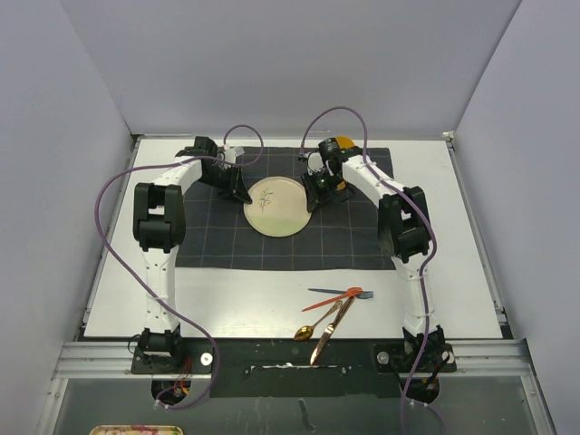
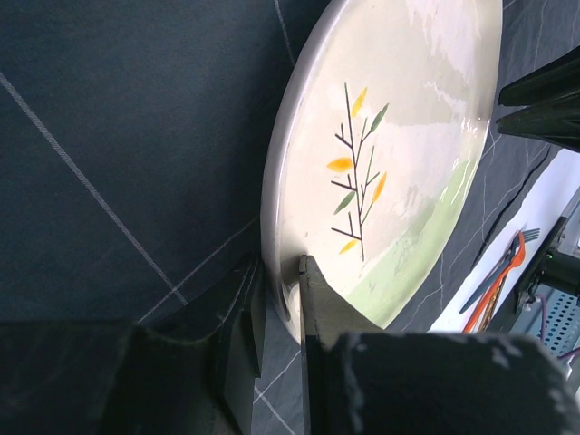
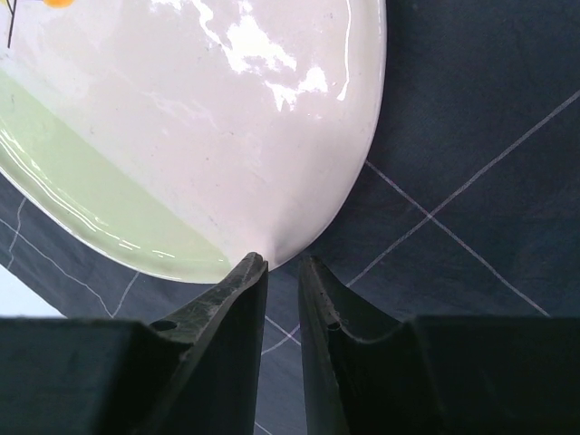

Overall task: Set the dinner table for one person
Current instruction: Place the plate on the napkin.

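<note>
The plate (image 1: 276, 207), on the cloth (image 1: 208, 245) covering the surface (image 1: 435, 199), is pinched at its rim by the left fingers (image 2: 237, 313), presumably for repositioning; a grip by the right fingers (image 3: 237, 308) opposite cannot be confirmed.

A dark grey gridded cloth (image 1: 281, 249) fills the frame's centre, with a cream leaf-sprig plate (image 1: 276, 207) on it and crossed cutlery (image 1: 340, 301) lower down.

- Back wall (image 1: 290, 63) stands plain, pale lavender-grey, right behind the far edge of the white table (image 1: 462, 236).
- Left wall (image 1: 45, 181) and right wall (image 1: 539, 163), same colour, angle in along both sides.
- Metal rail (image 1: 100, 360) runs along the table's near edge.
- Below the rail, a dark glossy surface (image 1: 299, 417).
- Light is soft and even, shadows faint.
</note>
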Robot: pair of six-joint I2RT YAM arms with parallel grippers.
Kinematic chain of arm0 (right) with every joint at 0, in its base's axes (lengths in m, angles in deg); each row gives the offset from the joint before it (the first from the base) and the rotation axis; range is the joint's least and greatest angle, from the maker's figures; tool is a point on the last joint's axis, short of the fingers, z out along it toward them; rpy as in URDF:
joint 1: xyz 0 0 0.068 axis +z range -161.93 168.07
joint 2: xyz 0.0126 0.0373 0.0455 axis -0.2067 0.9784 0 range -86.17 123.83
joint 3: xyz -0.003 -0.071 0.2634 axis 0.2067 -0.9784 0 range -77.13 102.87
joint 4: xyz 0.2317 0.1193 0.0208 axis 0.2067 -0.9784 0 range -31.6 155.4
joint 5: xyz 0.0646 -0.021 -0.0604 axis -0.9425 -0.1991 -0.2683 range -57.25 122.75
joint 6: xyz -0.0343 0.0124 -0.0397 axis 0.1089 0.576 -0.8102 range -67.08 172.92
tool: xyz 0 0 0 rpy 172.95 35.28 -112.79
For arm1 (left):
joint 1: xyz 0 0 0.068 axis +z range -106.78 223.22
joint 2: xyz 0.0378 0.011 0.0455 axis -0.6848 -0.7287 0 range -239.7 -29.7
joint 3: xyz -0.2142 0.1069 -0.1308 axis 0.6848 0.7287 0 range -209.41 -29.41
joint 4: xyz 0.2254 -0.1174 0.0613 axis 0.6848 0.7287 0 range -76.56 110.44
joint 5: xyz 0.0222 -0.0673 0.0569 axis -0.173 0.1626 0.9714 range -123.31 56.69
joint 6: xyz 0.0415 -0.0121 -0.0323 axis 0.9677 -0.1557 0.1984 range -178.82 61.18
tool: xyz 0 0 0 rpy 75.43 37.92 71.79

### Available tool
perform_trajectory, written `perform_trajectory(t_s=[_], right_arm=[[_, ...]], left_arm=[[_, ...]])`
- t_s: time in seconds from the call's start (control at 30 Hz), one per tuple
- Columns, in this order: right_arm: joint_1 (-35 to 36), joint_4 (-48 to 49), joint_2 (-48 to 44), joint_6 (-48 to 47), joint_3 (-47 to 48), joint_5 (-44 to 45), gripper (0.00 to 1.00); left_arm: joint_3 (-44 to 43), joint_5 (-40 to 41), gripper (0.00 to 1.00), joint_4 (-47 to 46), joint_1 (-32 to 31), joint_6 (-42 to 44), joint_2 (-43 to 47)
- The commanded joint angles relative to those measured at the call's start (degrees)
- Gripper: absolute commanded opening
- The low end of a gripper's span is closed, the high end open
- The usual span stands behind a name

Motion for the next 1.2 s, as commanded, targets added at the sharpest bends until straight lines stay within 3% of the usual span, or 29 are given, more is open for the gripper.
perform_trajectory(t_s=[0.0, 1.17], right_arm=[[0.6, 0.06, 0.15, 0.19, 1.98, 0.34, 0.22], [0.92, 1.14, 4.06, 1.16, 3.72, -2.47, 0.23]], left_arm=[[-1.09, 1.5, 0.0, -1.3, 0.24, 3.35, 2.69], [-0.23, 0.97, 0.0, -0.99, 0.18, 3.65, 2.82]])
